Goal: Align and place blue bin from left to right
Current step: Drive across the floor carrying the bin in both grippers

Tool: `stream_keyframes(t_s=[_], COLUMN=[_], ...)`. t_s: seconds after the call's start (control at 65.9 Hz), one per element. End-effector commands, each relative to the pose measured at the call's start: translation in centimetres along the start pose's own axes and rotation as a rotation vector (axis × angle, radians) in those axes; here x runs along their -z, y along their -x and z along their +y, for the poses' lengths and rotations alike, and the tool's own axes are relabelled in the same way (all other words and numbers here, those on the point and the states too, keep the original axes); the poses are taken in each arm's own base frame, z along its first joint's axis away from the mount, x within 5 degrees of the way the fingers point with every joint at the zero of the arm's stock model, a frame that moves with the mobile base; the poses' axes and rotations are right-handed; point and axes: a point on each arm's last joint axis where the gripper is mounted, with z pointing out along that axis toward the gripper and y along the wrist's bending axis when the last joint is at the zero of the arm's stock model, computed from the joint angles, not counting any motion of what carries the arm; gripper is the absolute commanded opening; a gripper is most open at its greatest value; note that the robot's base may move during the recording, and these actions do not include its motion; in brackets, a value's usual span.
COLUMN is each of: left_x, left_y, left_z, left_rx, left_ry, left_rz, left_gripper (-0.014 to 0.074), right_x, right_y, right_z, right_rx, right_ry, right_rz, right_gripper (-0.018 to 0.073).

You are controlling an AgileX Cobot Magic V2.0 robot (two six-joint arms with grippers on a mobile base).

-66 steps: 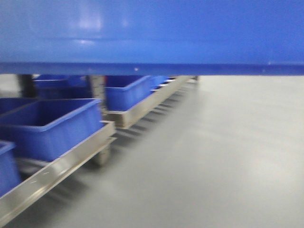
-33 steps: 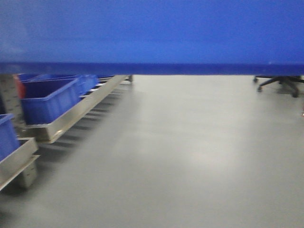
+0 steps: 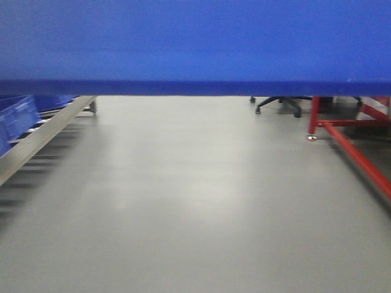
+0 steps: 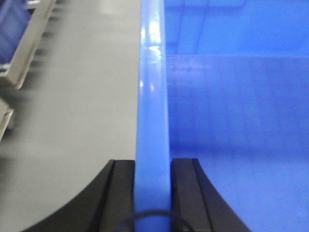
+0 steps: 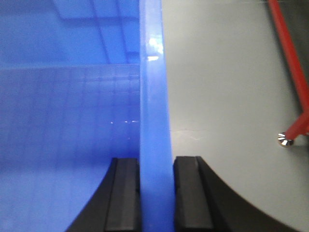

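The left gripper (image 4: pixel 152 169) clamps the left rim of the large mid-blue plastic bin (image 4: pixel 231 121); the right gripper (image 5: pixel 156 166) clamps its right rim. It is held above smooth grey floor (image 3: pixel 183 195), a steel roller rack (image 3: pixel 36 140) left, a red tubular metal frame (image 3: pixel 351 149) right.

Front view: bin (image 3: pixel 195 43) wall spans the whole top, close to the camera; floor (image 3: pixel 195 201) lies below and beyond it. Rack (image 3: pixel 43 131) runs along the left edge, with a small bin (image 3: pixel 18 116) on it. Frame (image 3: pixel 351 146) stands at right; chair (image 3: pixel 278 104) is behind it, a little leftward.

Left gripper (image 4: pixel 152 193): jaws either side of the bin's left rim, floor on its left, bin's inside on its right.

Right gripper (image 5: pixel 157 193): jaws either side of the right rim, bin's inside left, floor and frame foot right.
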Motion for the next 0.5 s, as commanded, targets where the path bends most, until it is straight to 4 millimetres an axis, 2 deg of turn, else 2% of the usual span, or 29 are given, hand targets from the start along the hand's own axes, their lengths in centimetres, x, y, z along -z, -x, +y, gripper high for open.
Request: stream_keyframes(t_s=[0.0, 0.486], left_x=[0.61, 0.61], left_y=[0.67, 0.67], left_z=[-0.66, -0.66], left_rx=[-0.003, -0.003], left_ry=[-0.080, -0.080], left_rz=[-0.078, -0.078], left_gripper=[-0.0111, -0.0111], right_x=[0.70, 0.70], right_y=[0.91, 0.91], right_z=[0.50, 0.50], right_rx=[-0.005, -0.005], right_ry=[0.081, 0.081], right_rz=[-0.095, -0.095], right_gripper=[-0.0071, -0.0071])
